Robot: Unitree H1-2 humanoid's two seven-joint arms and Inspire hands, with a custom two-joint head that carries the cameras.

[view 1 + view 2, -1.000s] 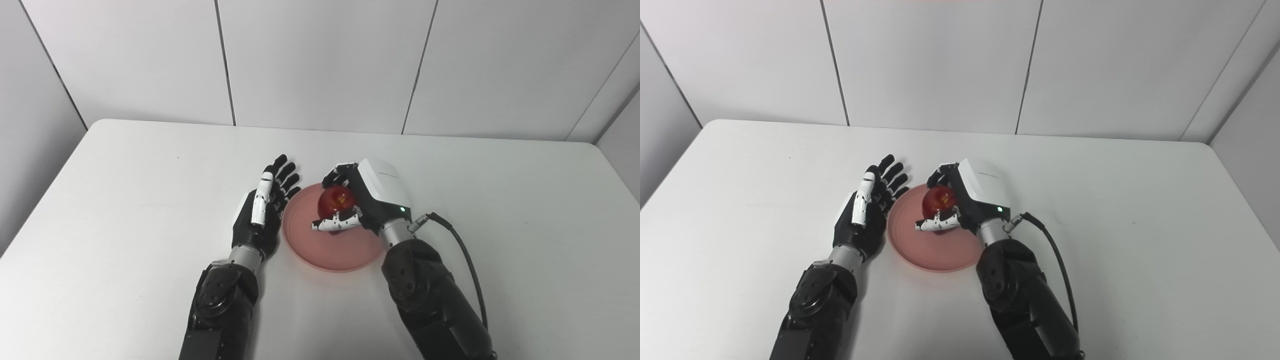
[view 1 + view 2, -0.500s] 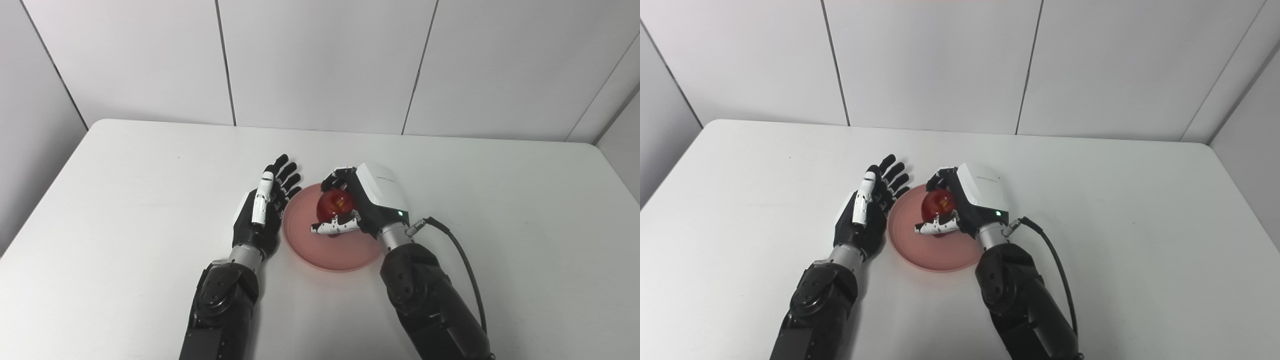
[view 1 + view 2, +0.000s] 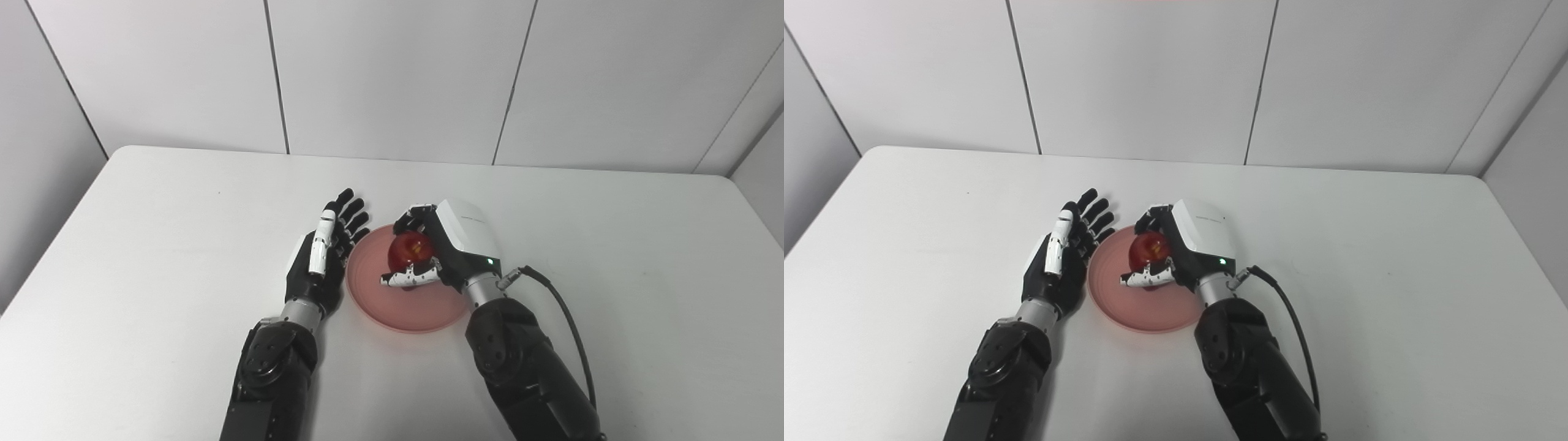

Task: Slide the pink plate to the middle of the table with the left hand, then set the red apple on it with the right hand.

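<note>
The pink plate (image 3: 404,300) is located on the white desk (image 3: 153,245) near its middle, roughly midway between the left and right edges and somewhat nearer the near edge than the far one. The red apple (image 3: 410,250) is positioned over the far half of the plate. It is enclosed by the right hand (image 3: 444,248), with the fingers curled around the far side and the thumb (image 3: 409,278) laid across the near side. Whether the underside of the apple is in contact with the plate cannot be determined from either view.

The left hand (image 3: 320,260) is placed just beside the left rim of the plate, palm turned toward it. Its fingers (image 3: 349,214) are extended and spread apart, and nothing is gripped. The fingertips are seen at the far-left part of the rim; actual contact with the rim cannot be confirmed.

Both forearms are brought in from the near edge of the desk. A black cable (image 3: 566,318) is routed from the right wrist back toward the near edge. A green indicator light (image 3: 490,261) is lit on the white housing of the right hand.
</note>
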